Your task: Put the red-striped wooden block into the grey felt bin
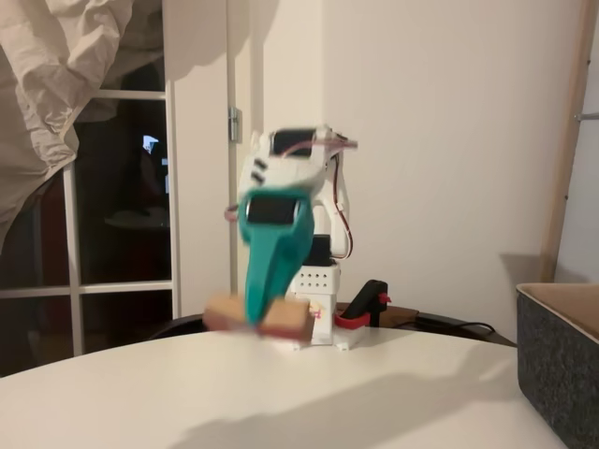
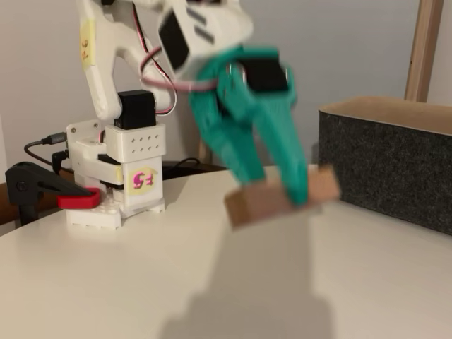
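Carrying the block [image 2: 282, 199] above the table [image 2: 212, 282] | gripper [image 2: 275, 191] fingers clamped across its middle, block level | bin [image 2: 388, 166] stands beside, open top free | lift likely meant to clear the bin's wall.

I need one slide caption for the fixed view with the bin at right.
Teal gripper holds wooden block above table, beside grey felt bin.
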Action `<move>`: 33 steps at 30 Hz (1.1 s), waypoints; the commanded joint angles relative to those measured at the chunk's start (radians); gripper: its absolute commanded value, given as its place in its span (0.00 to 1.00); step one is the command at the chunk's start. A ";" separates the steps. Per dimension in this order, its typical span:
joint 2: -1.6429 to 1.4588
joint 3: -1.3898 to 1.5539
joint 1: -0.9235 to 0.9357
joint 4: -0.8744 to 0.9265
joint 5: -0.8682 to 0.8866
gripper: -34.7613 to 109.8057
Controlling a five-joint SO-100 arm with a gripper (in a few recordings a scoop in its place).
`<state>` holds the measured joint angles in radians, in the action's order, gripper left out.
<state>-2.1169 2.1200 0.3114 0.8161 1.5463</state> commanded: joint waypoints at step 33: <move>0.006 -0.531 -0.785 -0.055 0.031 0.28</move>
<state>-2.1414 1.6199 -0.3835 0.7716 1.6061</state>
